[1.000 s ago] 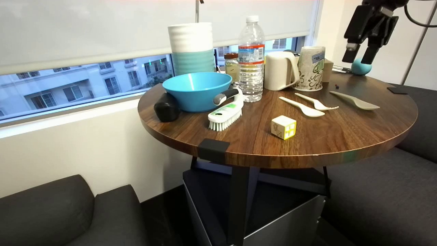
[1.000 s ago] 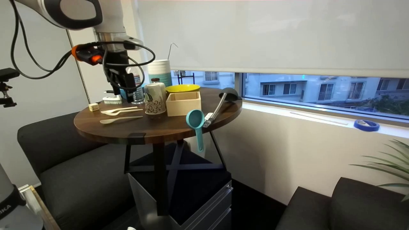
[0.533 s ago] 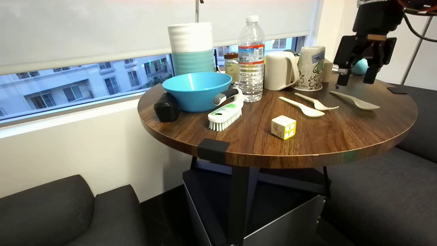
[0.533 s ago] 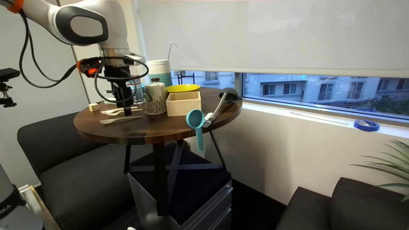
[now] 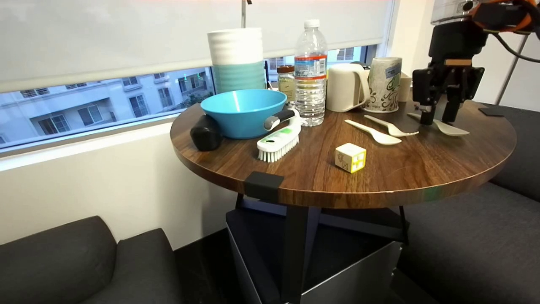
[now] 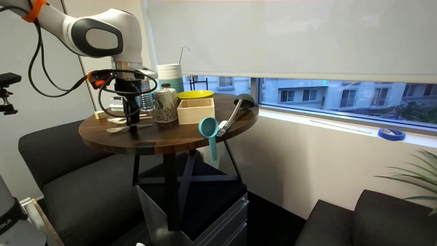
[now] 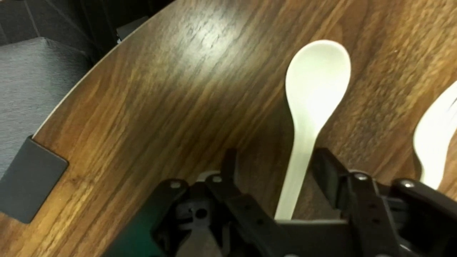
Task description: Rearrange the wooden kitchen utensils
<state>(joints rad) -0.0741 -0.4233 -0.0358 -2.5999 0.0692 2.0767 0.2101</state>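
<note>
Gripper (image 7: 276, 159) straddles the spoon (image 7: 317, 82) at its handle, jaws well apart, holding nothing: grasp, lift and resettling all look yet to come!

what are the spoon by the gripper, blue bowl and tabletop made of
Spoon: smooth, off-white, slightly shiny; perhaps plastic, since no grain shows, though pale wood can't be ruled out.
Blue bowl: probably glossy plastic, going by its even colour and highlight.
Tabletop: satin wood or wood-look laminate; brown grain with soft reflection.
</note>
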